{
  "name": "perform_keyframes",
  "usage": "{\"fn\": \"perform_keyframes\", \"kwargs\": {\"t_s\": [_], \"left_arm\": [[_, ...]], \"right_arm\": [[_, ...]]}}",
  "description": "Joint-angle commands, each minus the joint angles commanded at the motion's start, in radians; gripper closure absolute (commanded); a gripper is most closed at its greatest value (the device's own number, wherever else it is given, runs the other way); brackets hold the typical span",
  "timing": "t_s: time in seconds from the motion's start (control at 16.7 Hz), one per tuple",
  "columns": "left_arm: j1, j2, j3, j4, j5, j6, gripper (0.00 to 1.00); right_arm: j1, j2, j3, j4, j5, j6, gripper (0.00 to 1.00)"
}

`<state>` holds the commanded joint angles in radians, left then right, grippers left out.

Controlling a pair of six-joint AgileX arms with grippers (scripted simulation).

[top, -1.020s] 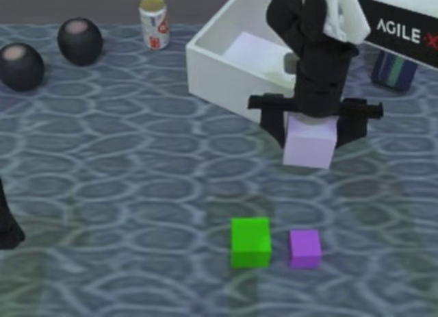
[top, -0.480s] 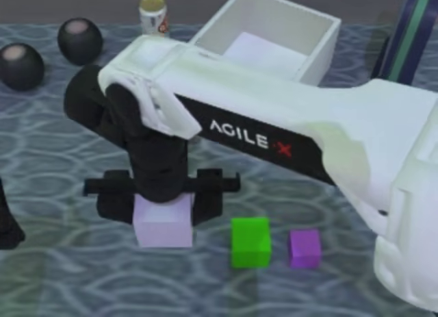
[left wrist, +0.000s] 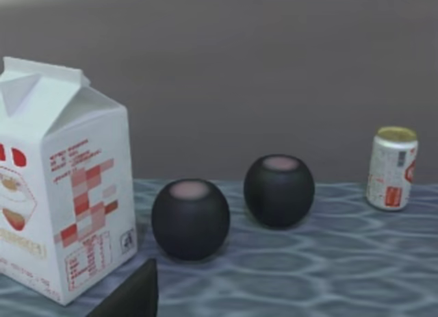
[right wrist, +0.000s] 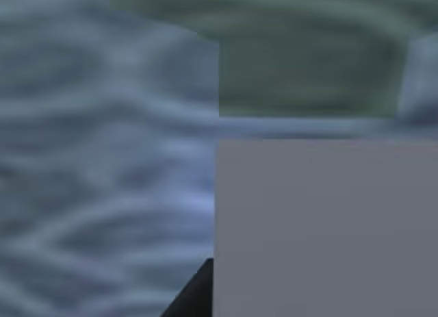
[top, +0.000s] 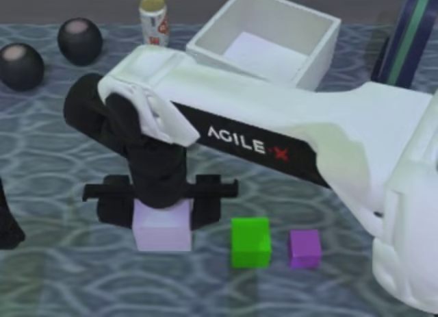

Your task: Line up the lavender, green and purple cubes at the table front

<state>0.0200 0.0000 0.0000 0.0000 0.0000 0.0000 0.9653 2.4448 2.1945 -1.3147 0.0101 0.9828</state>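
Jaws of the right gripper [top: 162, 218] clamp the lavender cube [top: 163, 228] at the tabletop [top: 82, 276] front, left of the green cube [top: 250, 242], to extend the row.

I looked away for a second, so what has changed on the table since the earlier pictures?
The right gripper carried the lavender cube from beside the white box across to the table front, left of the green cube, and still clamps it. The green cube, purple cube and left arm stayed put.

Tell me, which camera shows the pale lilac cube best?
The top view: the lavender cube sits whole between the right gripper fingers. The right wrist view shows only one flat grey face; the left wrist view misses it.
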Motion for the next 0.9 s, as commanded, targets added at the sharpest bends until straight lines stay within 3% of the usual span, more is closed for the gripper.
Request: {"fn": "perform_keyframes", "kwargs": {"t_s": [0.3, 0.6, 0.9], "left_arm": [[0.0, 0.0, 0.0, 0.0, 0.0, 0.0, 0.0], [0.0, 0.0, 0.0, 0.0, 0.0, 0.0, 0.0], [0.0, 0.0, 0.0, 0.0, 0.0, 0.0, 0.0]], "right_arm": [[0.005, 0.032, -0.147, 0.182, 0.0, -0.001, 1.0], [0.008, 0.038, -0.167, 0.203, 0.001, -0.002, 1.0], [0.008, 0.038, -0.167, 0.203, 0.001, -0.002, 0.62]]}}
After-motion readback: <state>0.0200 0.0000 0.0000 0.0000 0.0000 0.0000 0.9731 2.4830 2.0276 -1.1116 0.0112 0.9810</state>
